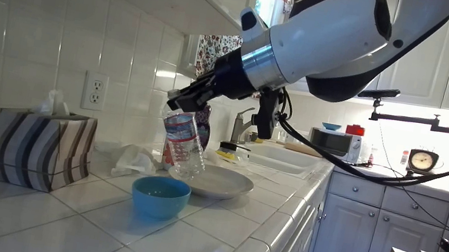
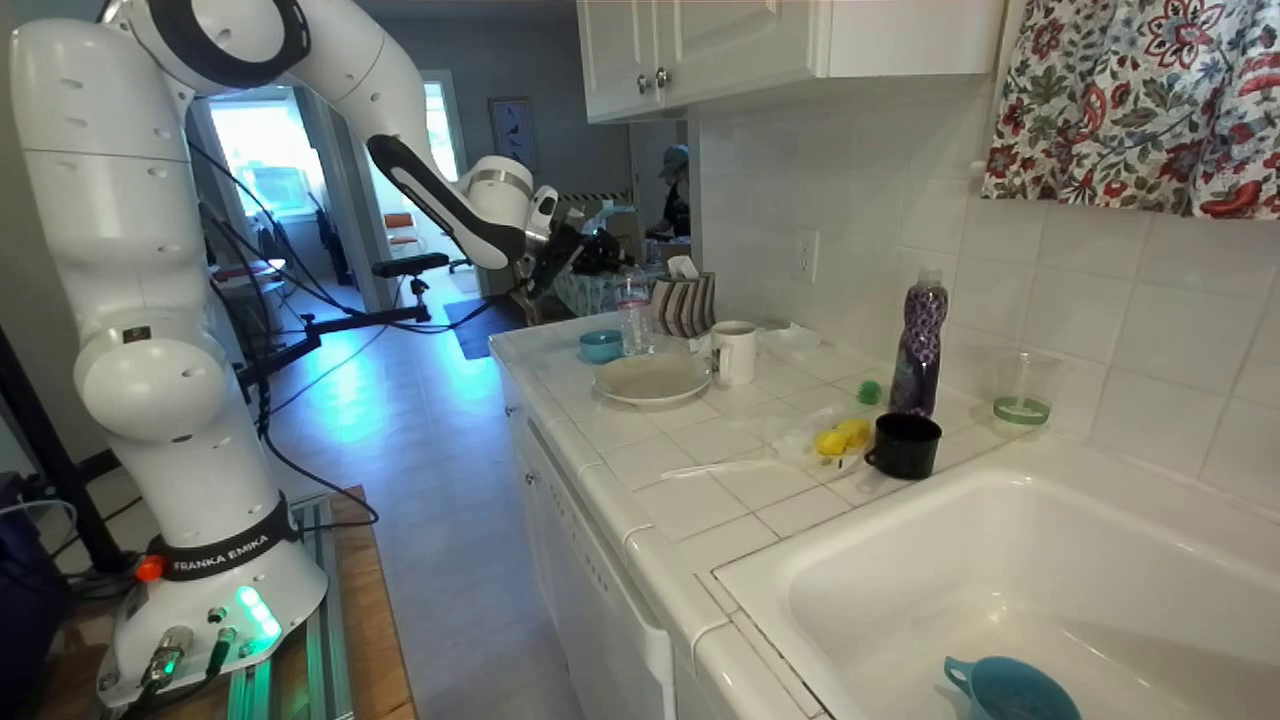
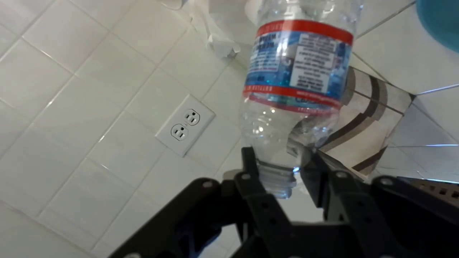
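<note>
My gripper (image 3: 278, 165) is shut on the neck of a clear plastic bottle (image 3: 297, 68) with a blue and red label. A finger stands on each side of the neck, and the threaded mouth shows uncapped between them. In an exterior view the bottle (image 1: 184, 130) hangs tilted below the gripper (image 1: 181, 99), its base overlapping the left edge of a pale plate (image 1: 237, 187). Whether the base touches anything I cannot tell. Close by sits a blue bowl (image 1: 160, 197). In an exterior view the bottle (image 2: 634, 300) appears between the bowl (image 2: 601, 347) and a striped tissue box (image 2: 684, 305).
A tiled wall with an outlet (image 1: 95, 91) backs the counter. Crumpled tissue (image 1: 134, 162) lies near the tissue box (image 1: 42, 150). Farther along are a white mug (image 2: 734, 352), a purple bottle (image 2: 920, 340), a black mug (image 2: 905, 446) and the sink (image 2: 900, 560), with a blue cup (image 2: 1020, 690) inside.
</note>
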Robot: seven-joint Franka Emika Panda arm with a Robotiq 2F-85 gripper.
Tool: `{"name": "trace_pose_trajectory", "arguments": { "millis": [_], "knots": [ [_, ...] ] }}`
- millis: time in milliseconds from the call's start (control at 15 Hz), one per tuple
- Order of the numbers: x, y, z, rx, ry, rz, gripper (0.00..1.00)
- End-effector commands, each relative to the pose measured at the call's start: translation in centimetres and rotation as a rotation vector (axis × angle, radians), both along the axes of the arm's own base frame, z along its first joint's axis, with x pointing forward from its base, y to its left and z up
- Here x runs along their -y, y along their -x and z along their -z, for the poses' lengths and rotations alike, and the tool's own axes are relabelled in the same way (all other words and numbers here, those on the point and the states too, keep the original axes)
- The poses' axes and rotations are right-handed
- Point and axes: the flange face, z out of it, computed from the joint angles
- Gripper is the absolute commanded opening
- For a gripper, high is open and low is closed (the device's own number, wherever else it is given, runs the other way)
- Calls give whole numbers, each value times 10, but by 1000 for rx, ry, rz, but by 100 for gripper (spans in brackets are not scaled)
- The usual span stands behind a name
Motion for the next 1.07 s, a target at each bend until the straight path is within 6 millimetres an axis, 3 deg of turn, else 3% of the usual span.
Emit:
{"name": "trace_pose_trajectory", "arguments": {
  "millis": [0, 667, 1000],
  "knots": [
    [13, 16, -7, 41, 11, 47, 11],
    [15, 33, 6, -45, 73, 76, 11],
    [17, 36, 0, -99, 171, 115, 11]
  ]
}}
